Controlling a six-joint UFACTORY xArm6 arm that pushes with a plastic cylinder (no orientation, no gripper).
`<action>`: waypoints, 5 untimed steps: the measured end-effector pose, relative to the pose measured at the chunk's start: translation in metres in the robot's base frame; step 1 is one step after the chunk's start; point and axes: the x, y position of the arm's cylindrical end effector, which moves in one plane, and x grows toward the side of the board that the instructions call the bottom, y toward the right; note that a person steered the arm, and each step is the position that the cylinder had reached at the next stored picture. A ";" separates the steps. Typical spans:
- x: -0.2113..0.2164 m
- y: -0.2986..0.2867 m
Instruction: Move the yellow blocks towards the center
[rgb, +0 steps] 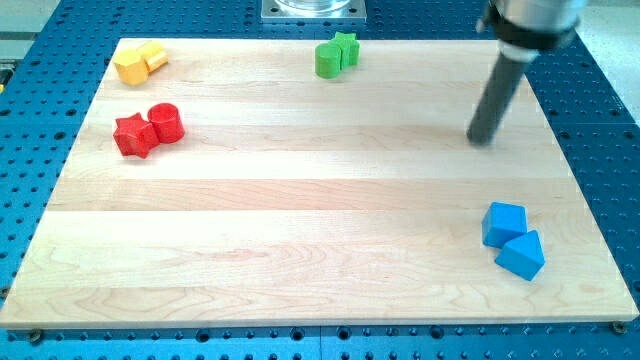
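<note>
Two yellow blocks sit touching at the board's top left corner: a yellow hexagon-like block (129, 67) and a smaller yellow block (153, 55) just to its upper right. My tip (482, 139) rests on the board at the view's right, far from the yellow blocks, well to the right of the green blocks and above the blue blocks. It touches no block.
A red star (134, 135) and a red cylinder (165, 122) touch at the left. A green cylinder-like block (327, 59) and a green star (346, 47) touch at the top middle. A blue cube (504, 222) and a blue wedge-like block (522, 254) touch at the lower right. The wooden board (300, 230) lies on a blue perforated table.
</note>
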 end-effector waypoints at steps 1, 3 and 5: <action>-0.085 -0.019; -0.146 -0.154; -0.090 -0.248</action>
